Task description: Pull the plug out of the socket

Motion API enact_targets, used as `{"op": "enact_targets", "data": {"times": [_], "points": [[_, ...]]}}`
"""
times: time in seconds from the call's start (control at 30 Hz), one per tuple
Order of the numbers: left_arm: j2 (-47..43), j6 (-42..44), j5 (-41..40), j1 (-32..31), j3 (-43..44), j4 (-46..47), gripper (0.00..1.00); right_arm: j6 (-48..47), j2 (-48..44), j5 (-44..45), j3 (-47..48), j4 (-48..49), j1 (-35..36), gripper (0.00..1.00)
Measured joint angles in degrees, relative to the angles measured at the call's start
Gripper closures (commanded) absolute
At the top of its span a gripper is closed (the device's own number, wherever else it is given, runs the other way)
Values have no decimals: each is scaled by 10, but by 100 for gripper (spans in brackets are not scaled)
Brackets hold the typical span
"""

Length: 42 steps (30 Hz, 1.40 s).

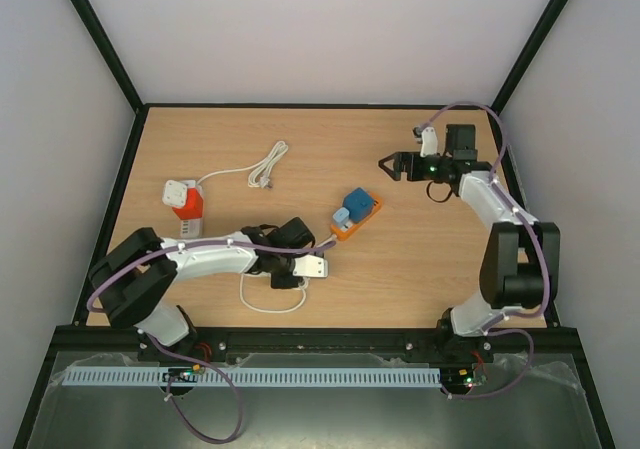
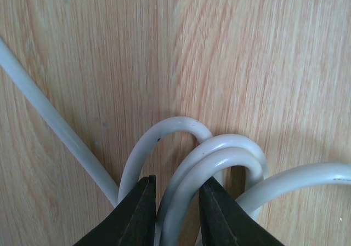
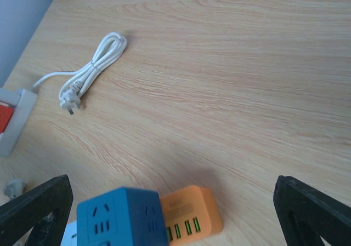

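Observation:
An orange socket block (image 1: 345,232) lies at the table's middle with a blue cube socket (image 1: 354,205) against it; both show in the right wrist view, the orange block (image 3: 192,213) beside the blue cube (image 3: 120,218). My left gripper (image 1: 303,268) is just left of them, low on the table. In the left wrist view it (image 2: 176,183) is shut on looped white cable (image 2: 219,158); no plug shows there. The cable loops toward the near edge (image 1: 270,307). My right gripper (image 1: 390,166) is open and empty, up and right of the orange block, which only appears between its spread fingertips (image 3: 170,183) in the right wrist view.
A red and white socket cube (image 1: 184,201) stands at the left, with a bundled white cord and free plug (image 1: 268,164) behind it; the cord also shows in the right wrist view (image 3: 93,70). Black frame posts edge the table.

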Motion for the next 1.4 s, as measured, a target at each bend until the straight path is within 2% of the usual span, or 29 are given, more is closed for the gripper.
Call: {"op": "enact_targets", "data": {"times": [0.37,0.73,1.03,1.4], "points": [[-37,7,2,23,-33,-10,71,56,161,-38,108,15,60,2],[-59,8,3,36,-54,-9,69,109,281,-90,154,22,87,2],[-71,6,2,46,-59,-17,68,148,301,-141,151,35,87,2],[-108,6,12,124,-84,-37,66,151,292,-200,73,38,87,2]]}}
